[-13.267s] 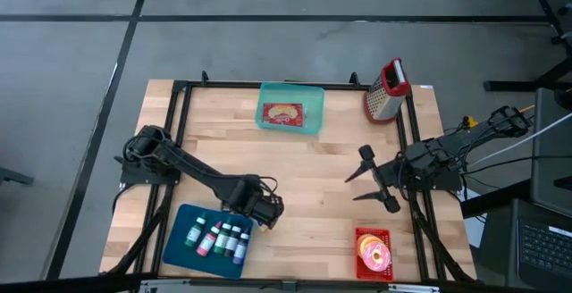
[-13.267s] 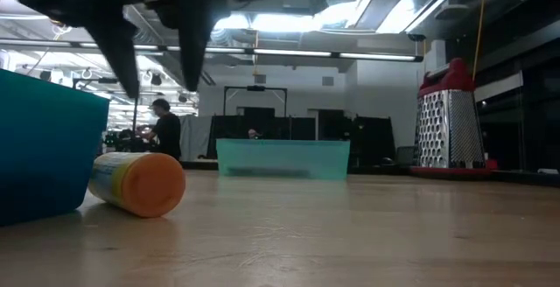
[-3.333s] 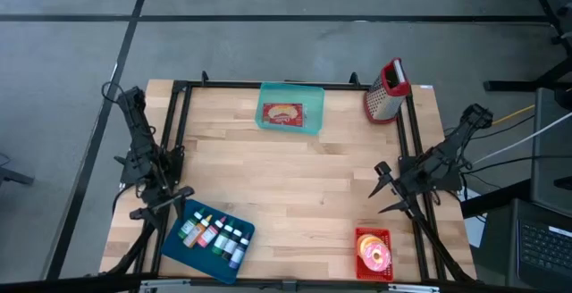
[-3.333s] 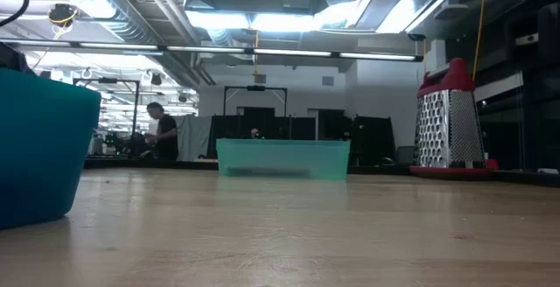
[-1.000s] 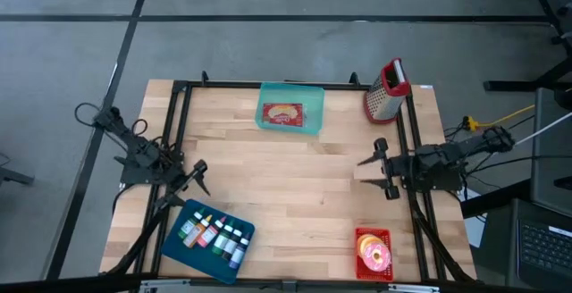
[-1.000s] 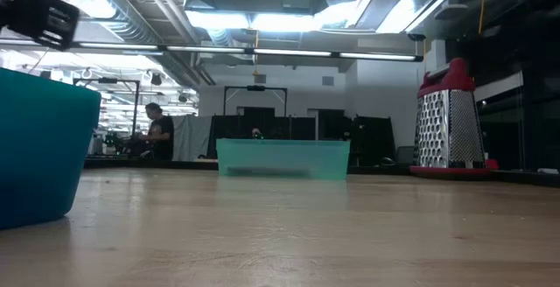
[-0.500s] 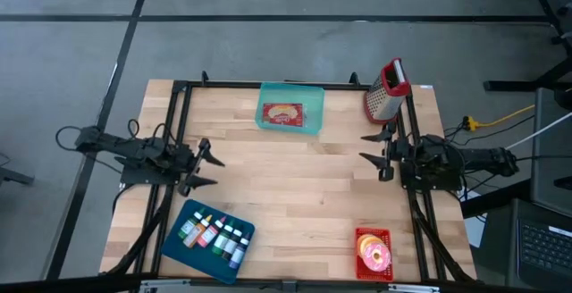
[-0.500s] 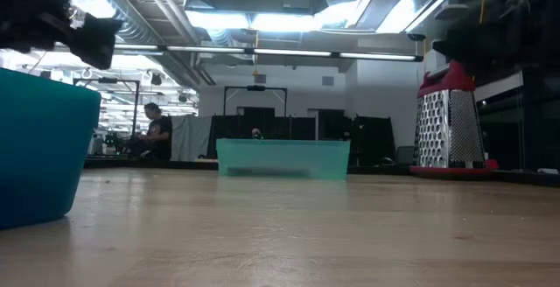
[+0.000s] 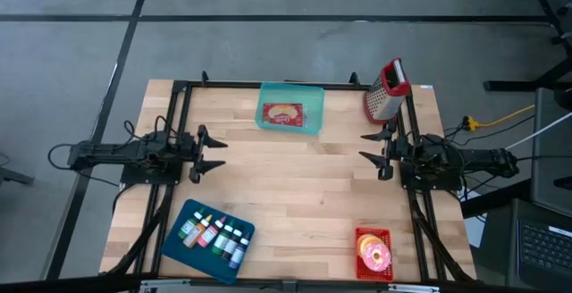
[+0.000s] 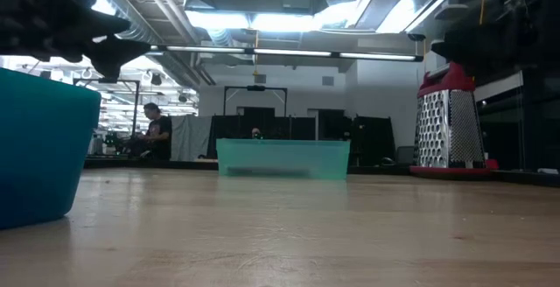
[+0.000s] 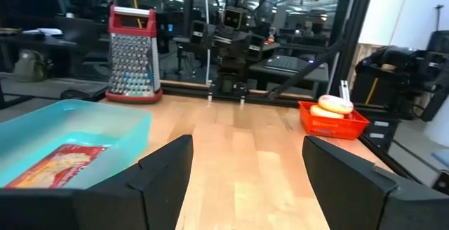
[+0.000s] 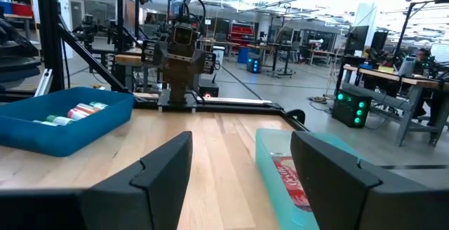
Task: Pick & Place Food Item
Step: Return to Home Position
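My left gripper (image 9: 213, 153) stands open above the table's left side and points level toward the right; it holds nothing. My right gripper (image 9: 370, 150) stands open above the right side, facing it, also with nothing in it. A blue tray (image 9: 210, 238) with several small bottles (image 12: 77, 111) rests flat on the table at the near left. A teal bin (image 9: 290, 107) at the far middle holds a red food packet (image 11: 59, 161). A red basket (image 9: 374, 254) with a doughnut (image 11: 335, 104) sits at the near right.
A metal grater with red trim (image 9: 386, 90) stands at the far right corner. Black frame rails (image 9: 174, 123) run along the table's left, far and right sides. Bare wood (image 9: 295, 186) lies between the two grippers. A person (image 10: 160, 129) stands in the room beyond.
My left gripper has swung from pointing toward the blue tray at the near edge round to pointing toward the table's right, moving toward the far edge. My right gripper has swung a little toward the far edge, then kept still. Both are open.
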Tool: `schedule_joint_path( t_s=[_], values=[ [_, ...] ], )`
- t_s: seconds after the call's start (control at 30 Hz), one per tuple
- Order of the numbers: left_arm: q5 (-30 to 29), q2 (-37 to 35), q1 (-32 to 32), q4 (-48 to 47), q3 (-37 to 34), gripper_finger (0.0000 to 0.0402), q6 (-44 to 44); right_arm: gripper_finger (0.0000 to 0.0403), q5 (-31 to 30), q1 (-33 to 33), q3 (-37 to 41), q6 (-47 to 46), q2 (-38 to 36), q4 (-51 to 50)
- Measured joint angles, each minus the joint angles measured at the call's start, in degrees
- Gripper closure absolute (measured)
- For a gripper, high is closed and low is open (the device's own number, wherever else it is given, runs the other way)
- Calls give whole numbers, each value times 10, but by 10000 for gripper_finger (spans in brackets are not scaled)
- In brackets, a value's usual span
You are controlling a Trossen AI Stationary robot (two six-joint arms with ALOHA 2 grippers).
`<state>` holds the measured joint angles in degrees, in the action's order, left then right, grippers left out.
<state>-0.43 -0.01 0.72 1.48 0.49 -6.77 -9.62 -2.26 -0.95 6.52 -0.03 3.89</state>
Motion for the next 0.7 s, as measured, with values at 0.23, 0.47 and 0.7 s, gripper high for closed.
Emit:
schedule_joint_path(
  t_s=[0.23, 0.47, 0.7],
  values=[
    [0, 0, 5, 0, 0, 137, 0, 158, 0, 0, 0, 0, 0, 0],
    [0, 0, 5, 0, 0, 137, 0, 158, 0, 0, 0, 0, 0, 0],
    [0, 0, 4, 0, 0, 136, 0, 158, 0, 0, 0, 0, 0, 0]
  ],
)
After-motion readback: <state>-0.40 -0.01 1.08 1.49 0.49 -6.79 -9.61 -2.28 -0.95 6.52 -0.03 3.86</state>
